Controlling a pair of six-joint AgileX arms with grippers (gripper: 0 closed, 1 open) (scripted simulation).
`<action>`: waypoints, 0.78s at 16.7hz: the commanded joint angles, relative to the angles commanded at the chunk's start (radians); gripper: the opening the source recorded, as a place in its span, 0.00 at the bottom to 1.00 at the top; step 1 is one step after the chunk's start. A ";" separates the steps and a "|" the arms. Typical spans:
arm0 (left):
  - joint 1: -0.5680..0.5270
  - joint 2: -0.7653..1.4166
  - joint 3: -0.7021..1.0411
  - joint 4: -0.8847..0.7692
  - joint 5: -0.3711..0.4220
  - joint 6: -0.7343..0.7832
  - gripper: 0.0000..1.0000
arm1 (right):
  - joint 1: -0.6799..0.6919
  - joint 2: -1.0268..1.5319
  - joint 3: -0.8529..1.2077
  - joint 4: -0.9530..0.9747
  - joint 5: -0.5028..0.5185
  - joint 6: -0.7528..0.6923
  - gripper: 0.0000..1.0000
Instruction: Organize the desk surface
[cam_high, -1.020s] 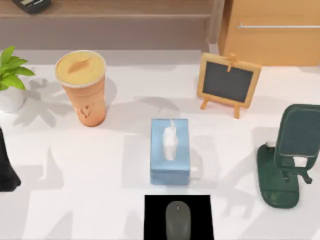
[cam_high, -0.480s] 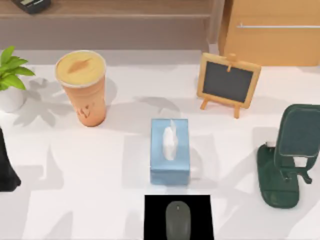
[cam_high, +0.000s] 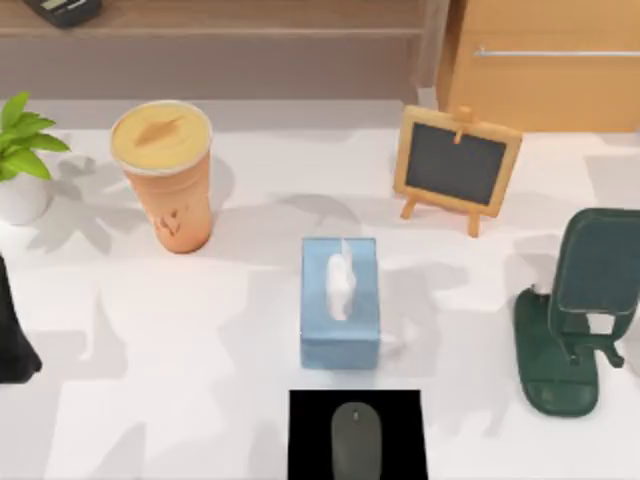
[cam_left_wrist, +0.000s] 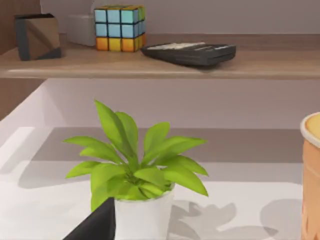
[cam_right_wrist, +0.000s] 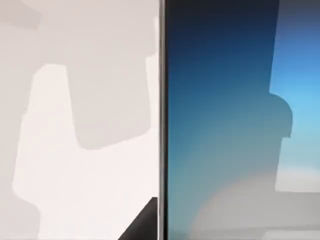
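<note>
The white desk surface (cam_high: 170, 330) spreads across the top view, with soft grey shadows on it. On it stand a blue tissue box (cam_high: 340, 300) at the centre, an orange cup (cam_high: 165, 175) at the back left, a potted plant (cam_high: 20, 150) at the far left, a small chalkboard easel (cam_high: 457, 165) at the back right and a dark green phone stand (cam_high: 575, 310) at the right. A grey mouse (cam_high: 356, 440) lies on a black mat (cam_high: 310, 440) at the front edge. The left wrist view faces the plant (cam_left_wrist: 135, 170) and the cup's rim (cam_left_wrist: 312, 180).
A tan cabinet (cam_high: 545, 65) with a metal handle stands behind the desk at the right. A wooden shelf (cam_left_wrist: 150, 65) at the back holds a calculator (cam_left_wrist: 190, 52) and a colour cube (cam_left_wrist: 119, 27). A black shape (cam_high: 12, 330) sits at the left edge.
The shadows on the right half of the desk have shifted, and a new one falls near the back right. No object has moved.
</note>
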 joint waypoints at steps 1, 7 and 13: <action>0.000 0.000 0.000 0.000 0.000 0.000 1.00 | 0.070 -0.069 -0.036 0.022 0.046 0.070 0.00; 0.000 0.000 0.000 0.000 0.000 0.000 1.00 | 0.501 -0.429 -0.278 0.141 0.300 0.499 0.00; 0.000 0.000 0.000 0.000 0.000 0.000 1.00 | 0.862 -0.621 -0.512 0.234 0.462 0.848 0.00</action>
